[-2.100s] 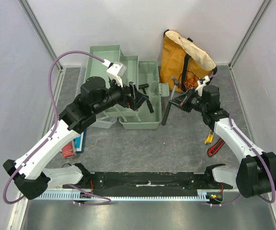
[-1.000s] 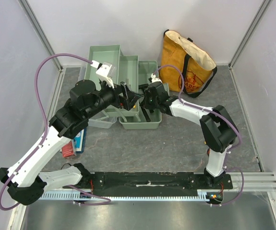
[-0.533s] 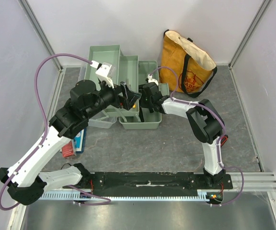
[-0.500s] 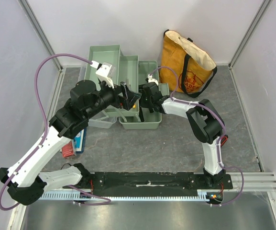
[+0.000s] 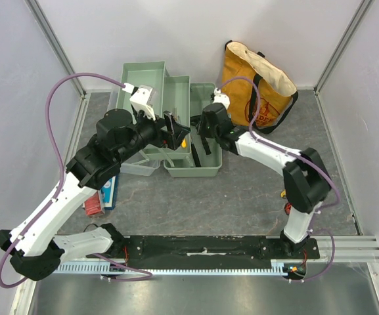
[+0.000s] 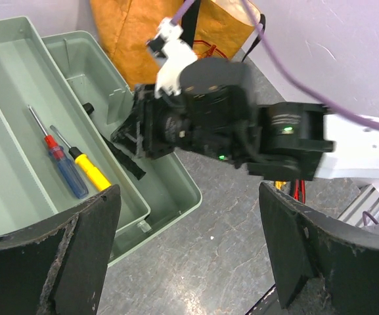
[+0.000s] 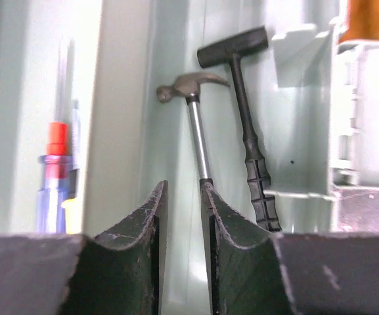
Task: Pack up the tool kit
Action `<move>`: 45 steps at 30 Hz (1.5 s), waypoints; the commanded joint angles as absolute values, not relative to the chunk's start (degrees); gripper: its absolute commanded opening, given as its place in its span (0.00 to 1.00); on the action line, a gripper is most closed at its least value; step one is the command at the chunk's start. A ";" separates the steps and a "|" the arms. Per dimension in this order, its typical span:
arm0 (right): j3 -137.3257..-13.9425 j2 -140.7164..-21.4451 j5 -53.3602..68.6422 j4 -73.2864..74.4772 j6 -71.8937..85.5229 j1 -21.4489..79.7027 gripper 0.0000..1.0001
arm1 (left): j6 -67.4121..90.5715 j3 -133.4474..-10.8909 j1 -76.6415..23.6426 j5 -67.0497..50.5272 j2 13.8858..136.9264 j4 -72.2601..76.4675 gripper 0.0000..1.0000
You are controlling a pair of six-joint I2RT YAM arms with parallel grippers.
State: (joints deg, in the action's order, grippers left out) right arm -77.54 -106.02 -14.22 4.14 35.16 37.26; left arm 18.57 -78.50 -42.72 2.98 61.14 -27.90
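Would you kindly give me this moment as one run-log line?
stage: claw hammer lying in toolbox | right gripper: parted above it | left gripper: open, empty

Stretches the left arm up from its base and across to the right, holding the left gripper spread wide and empty. Bends the right arm leftward, tipping the right gripper downward, jaws parted narrowly, gripping nothing.
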 commanded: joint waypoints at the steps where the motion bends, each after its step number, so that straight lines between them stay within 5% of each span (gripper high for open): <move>1: -75.68 -96.79 -21.70 8.08 33.40 37.53 0.30 | 18.90 -80.77 -42.54 4.31 61.00 -28.04 0.90; 6: -72.96 -87.73 -33.10 15.28 32.61 37.44 0.32 | 18.72 -80.42 -42.54 4.48 60.91 -28.04 0.90; 8: -71.11 -85.09 -39.26 18.44 32.61 36.48 0.45 | 18.72 -80.25 -42.54 4.31 61.08 -28.04 0.90; 9: -70.32 -84.03 -41.46 19.76 33.39 35.17 0.60 | 18.72 -80.24 -42.63 4.13 61.08 -28.12 0.90; 15: -62.50 -79.55 -35.78 24.69 38.58 20.59 0.97 | 18.72 -80.51 -42.54 3.08 61.43 -28.04 0.90; 27: -49.67 -79.01 -36.83 28.74 49.56 1.34 0.98 | 19.51 -81.03 -42.54 0.26 63.28 -28.21 0.90; 32: -45.01 -78.49 -28.58 26.81 52.46 -9.91 0.98 | 20.39 -82.79 -42.45 -4.13 65.30 -29.53 0.89; 45: -33.31 -73.21 -19.34 22.50 53.79 -19.16 0.98 | 20.57 -82.62 -42.54 -5.27 67.50 -29.18 0.89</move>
State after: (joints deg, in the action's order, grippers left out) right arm -35.75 -74.13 -21.08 22.85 52.88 -17.96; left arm 19.62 -80.75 -42.72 -3.84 67.00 -30.24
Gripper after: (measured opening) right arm 0.980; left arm 0.897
